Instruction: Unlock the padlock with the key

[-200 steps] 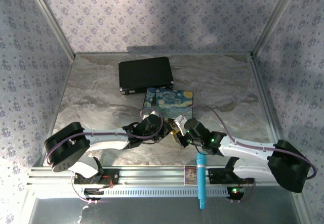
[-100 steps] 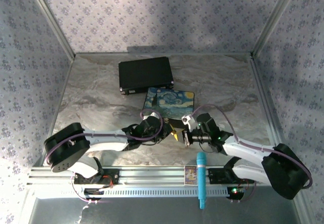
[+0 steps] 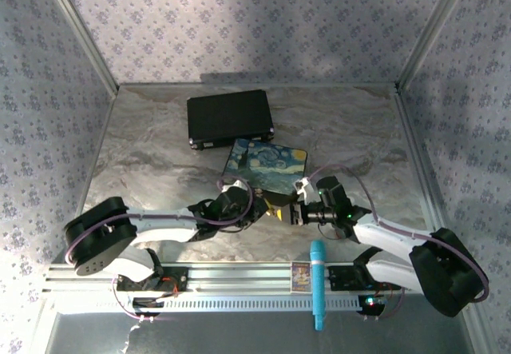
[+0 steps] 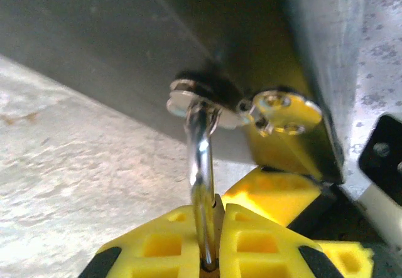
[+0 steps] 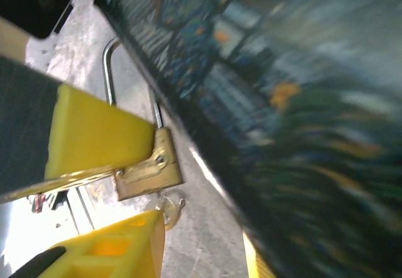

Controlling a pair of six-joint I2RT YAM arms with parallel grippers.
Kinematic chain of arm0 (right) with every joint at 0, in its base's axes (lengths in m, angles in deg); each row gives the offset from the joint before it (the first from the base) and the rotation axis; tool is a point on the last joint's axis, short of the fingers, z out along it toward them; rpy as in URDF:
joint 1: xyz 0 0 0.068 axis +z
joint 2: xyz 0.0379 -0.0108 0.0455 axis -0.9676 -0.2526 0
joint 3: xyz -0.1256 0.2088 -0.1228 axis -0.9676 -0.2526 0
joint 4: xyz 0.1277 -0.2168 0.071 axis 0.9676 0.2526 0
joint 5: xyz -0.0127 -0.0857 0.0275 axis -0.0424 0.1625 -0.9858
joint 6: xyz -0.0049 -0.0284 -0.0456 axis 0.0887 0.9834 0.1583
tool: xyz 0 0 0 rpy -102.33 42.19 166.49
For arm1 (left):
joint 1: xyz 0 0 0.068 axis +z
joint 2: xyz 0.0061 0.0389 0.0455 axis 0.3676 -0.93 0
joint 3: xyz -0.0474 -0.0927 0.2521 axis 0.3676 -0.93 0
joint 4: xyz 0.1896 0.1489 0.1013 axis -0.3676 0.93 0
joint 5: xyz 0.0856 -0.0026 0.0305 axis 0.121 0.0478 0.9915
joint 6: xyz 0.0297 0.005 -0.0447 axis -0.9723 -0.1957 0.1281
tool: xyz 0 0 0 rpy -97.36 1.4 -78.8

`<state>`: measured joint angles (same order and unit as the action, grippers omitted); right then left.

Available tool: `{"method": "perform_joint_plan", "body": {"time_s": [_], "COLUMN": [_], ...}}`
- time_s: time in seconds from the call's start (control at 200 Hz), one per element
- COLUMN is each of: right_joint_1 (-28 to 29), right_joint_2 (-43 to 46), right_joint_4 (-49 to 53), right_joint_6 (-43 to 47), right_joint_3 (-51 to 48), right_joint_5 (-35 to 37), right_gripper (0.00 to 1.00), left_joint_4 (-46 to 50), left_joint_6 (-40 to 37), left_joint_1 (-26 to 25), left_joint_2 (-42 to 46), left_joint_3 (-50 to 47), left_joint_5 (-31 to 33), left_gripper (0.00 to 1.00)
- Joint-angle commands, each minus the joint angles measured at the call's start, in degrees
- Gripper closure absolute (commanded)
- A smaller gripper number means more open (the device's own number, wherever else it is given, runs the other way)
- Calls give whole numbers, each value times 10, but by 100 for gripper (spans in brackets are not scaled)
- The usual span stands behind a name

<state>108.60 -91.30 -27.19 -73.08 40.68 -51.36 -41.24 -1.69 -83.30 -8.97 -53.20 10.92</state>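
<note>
The brass padlock [image 5: 148,165] hangs by its thin silver shackle [image 4: 200,159] from the silver hasp [image 4: 191,100] on the painted box [image 3: 267,165]. My left gripper [image 4: 213,262] is shut on the padlock's shackle, and one of its yellow fingers [image 5: 94,139] covers part of the body in the right wrist view. A small yellowish key [image 4: 282,111] sits just beside the hasp. It also shows as a pale piece [image 5: 168,204] under the padlock's lower edge. My right gripper [image 5: 182,259] stands open close to it, with nothing between its fingers.
A black case [image 3: 230,117] lies behind the painted box. A blue marker [image 3: 317,284] lies across the rail at the near edge. Both grippers [image 3: 279,208] meet at the box's front edge, low over the marble table [image 3: 160,146].
The right gripper has let go and opened. It has drawn back a little to the right from the padlock. The left gripper has kept its grip and hardly moved.
</note>
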Motion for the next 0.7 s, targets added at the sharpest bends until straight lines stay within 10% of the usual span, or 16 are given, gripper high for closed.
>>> {"method": "perform_joint_plan", "body": {"time_s": [0.0, 0.385, 0.695], "right_joint_1": [-8, -4, -30], "right_joint_2": [19, 192, -42], "right_joint_4": [18, 306, 337], "right_joint_6": [-28, -106, -91], "right_joint_3": [-8, 67, 212], "right_joint_5": [33, 200, 213], "right_gripper": [57, 23, 27], "left_joint_4": [4, 90, 160], "left_joint_6": [-5, -51, -109], "left_joint_1": [-8, -8, -8], "left_joint_2": [20, 16, -25], "left_joint_3": [-4, 18, 43], "left_joint_5": [3, 34, 25], "left_gripper": [100, 100, 100]}}
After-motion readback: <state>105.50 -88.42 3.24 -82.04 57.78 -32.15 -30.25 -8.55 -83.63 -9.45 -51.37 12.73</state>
